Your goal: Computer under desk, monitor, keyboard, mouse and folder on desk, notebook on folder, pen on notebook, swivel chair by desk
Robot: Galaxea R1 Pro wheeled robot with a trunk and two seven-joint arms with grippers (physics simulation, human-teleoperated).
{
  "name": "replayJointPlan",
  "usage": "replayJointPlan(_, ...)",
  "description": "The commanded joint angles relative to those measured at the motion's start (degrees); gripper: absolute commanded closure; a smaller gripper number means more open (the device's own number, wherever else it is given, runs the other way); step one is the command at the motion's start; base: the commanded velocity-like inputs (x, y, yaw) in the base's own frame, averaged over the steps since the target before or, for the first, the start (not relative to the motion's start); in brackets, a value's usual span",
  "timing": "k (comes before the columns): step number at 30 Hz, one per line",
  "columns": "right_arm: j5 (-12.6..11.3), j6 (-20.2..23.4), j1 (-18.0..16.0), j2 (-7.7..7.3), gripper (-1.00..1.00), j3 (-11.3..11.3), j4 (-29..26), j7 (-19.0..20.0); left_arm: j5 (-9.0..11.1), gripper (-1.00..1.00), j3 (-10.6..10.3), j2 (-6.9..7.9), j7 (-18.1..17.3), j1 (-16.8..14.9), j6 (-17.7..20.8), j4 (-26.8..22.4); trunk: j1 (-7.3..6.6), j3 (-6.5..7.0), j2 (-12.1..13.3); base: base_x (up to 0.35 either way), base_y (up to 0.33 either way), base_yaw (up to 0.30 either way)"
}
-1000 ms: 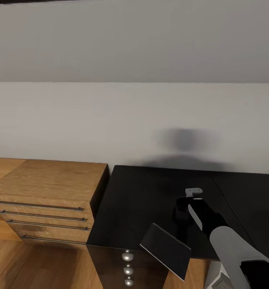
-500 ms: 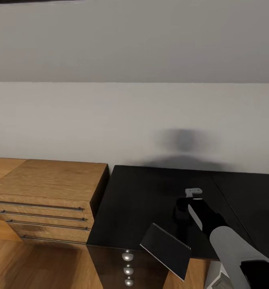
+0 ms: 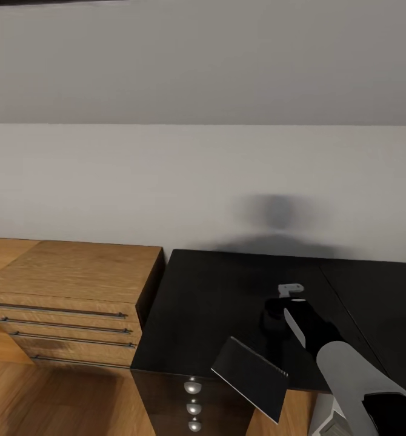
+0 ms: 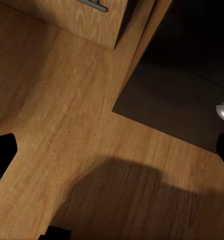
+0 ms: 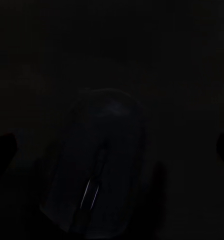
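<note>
Blending into the black desk [image 3: 227, 290], the mouse [image 5: 99, 165] barely shows.

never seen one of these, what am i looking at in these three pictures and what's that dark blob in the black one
This is a simulated two-armed robot. The large picture comes from its head camera, looking down at a black desk beside a wooden dresser. Its right arm reaches over the desk; a dark flat panel shows in front, and I cannot tell what it is. The other two pictures come from cameras at each wrist. The left one looks down at the wooden floor. The right one looks at the desk top, and the blob seems to be a dark computer mouse between the open jaws, not gripped.
</note>
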Motion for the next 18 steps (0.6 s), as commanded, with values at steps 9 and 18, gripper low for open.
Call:
replayJointPlan(9,-0.19,0.3,-0.03,-0.15,-1.0,0.47,-0.12,0.14,0.2,-1.0,0.44,0.0,-0.57,-0.03,-0.05,0.02,0.0,-0.06,-0.03,0.0,0.0,0.0)
replayJointPlan(18,-0.17,0.3,-0.03,-0.15,-1.0,0.43,-0.12,0.14,0.2,-1.0,0.51,-0.07,-0.43,-0.03,-0.04,0.02,0.88,-0.78,-1.64,0.0,0.0,0.0)
